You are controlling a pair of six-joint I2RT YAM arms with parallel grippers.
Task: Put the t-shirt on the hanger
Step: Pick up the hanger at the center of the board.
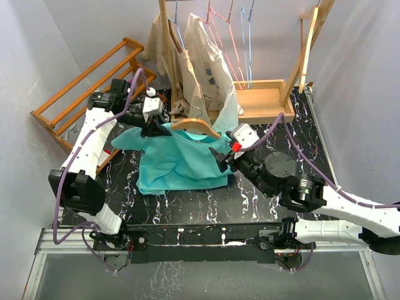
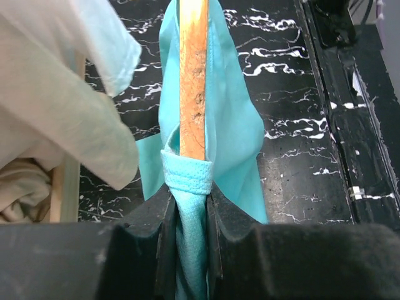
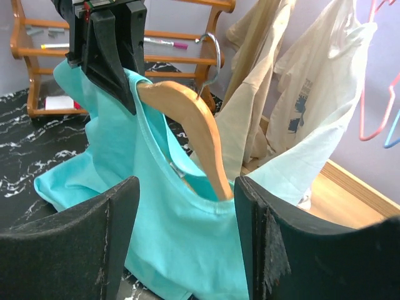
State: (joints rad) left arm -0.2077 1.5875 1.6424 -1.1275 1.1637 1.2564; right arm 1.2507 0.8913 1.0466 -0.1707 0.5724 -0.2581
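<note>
- The t-shirt (image 1: 178, 165) is found mid-desk. Its lower part is spread over the black marbled desk (image 1: 269, 194) and its neck end is lifted off the surface.
- The hanger (image 1: 197, 125) is held up at the neckline. Its wooden arch and hook are left showing above the collar, and its right end is dipped inside the neck hole.
- The left gripper (image 1: 152, 128) is clamped on a bunch of teal collar fabric right at the hanger's left end. The wood is pinched too, tbh.
- The right gripper (image 1: 220, 156) is moving just beside the shirt's right shoulder, fingers apart, nothing caught between them.
- Further back, beige shirts (image 1: 206, 56) are hung next to pink and blue wire hangers (image 1: 232, 37).
- A wooden tray (image 1: 262, 100) is set behind the shirt, and a wooden rack (image 1: 81, 87) is leaned off at the left.
</note>
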